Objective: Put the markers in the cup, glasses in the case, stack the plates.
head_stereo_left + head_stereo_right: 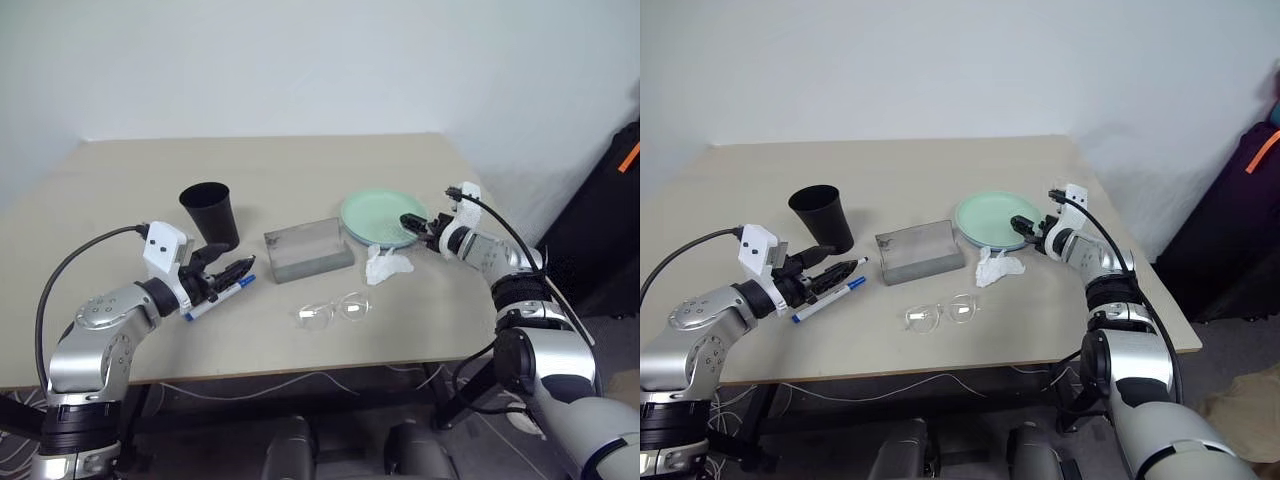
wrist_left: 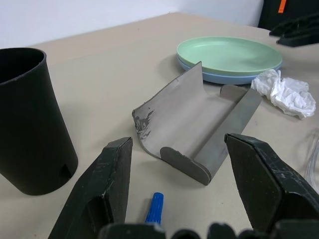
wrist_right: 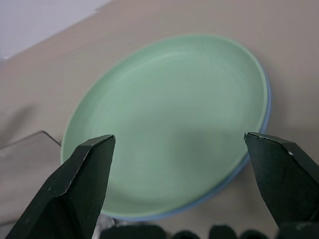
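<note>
Left eye view: two stacked plates.

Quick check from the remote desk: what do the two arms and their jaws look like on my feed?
Both arms are silver-grey metal with black joint bands. Each wrist carries a white camera mount with a black cable looping back along the arm. The left gripper and right gripper each have two black, wedge-shaped fingers.

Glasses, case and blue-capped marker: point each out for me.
glasses [image 1: 335, 310], left eye view, on the bridge between the two lenses.
case [image 1: 309, 250], left eye view, middle of its translucent lid.
blue-capped marker [image 1: 827, 298], right eye view, middle of its white barrel.
</note>
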Tool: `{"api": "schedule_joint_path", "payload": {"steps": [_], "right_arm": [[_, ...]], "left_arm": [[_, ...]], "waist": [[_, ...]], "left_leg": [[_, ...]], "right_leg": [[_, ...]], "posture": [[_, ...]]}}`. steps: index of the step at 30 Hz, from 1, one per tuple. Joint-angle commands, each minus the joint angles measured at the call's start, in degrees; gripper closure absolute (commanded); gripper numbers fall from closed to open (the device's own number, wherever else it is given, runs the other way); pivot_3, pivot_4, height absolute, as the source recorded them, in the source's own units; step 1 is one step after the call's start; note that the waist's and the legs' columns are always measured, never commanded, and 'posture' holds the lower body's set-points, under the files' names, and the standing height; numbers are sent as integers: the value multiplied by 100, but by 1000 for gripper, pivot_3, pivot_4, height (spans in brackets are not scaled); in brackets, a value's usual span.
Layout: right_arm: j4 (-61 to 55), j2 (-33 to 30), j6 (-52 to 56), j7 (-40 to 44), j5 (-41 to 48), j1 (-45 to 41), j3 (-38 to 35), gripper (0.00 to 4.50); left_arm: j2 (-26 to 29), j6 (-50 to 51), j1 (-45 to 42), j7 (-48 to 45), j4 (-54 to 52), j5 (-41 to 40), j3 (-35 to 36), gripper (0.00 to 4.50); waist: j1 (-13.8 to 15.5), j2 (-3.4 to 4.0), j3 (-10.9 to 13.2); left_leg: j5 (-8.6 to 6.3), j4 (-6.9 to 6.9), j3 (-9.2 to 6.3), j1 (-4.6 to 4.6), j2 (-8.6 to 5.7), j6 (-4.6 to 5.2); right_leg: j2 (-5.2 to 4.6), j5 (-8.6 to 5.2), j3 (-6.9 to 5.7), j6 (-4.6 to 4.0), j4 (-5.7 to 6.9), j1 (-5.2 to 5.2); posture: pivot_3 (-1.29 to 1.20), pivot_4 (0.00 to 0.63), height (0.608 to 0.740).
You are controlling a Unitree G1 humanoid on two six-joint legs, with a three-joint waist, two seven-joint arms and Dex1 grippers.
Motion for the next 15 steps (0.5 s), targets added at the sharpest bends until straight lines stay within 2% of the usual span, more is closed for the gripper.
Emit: {"api": "schedule_joint_path", "payload": {"steps": [1,10,15], "right_arm": [[-626,-127,237,157,71,-3,86,17],[-2370,-569,1259,1338,-74,800,1350,17],[-3126,-738,1414,1820,-173,1273,2034,17]], "left_arm": [[6,-101,-119,-14,-63,-4,27,1394],[-35,-155,-43,0,-73,19,54,1394],[-41,-190,-14,2,-58,26,68,1394]], "waist": [[2,0,0],[2,0,0],[2,0,0]], "left_leg": [[0,-1,0,0,0,0],[0,-7,1,2,0,0],[0,-11,1,6,0,0]], "right_leg": [[0,0,0,0,-2,-1],[-1,0,-1,0,-11,3],[-1,0,-1,0,-13,5]], "posture": [[0,0,649],[0,0,649],[0,0,649]]}}
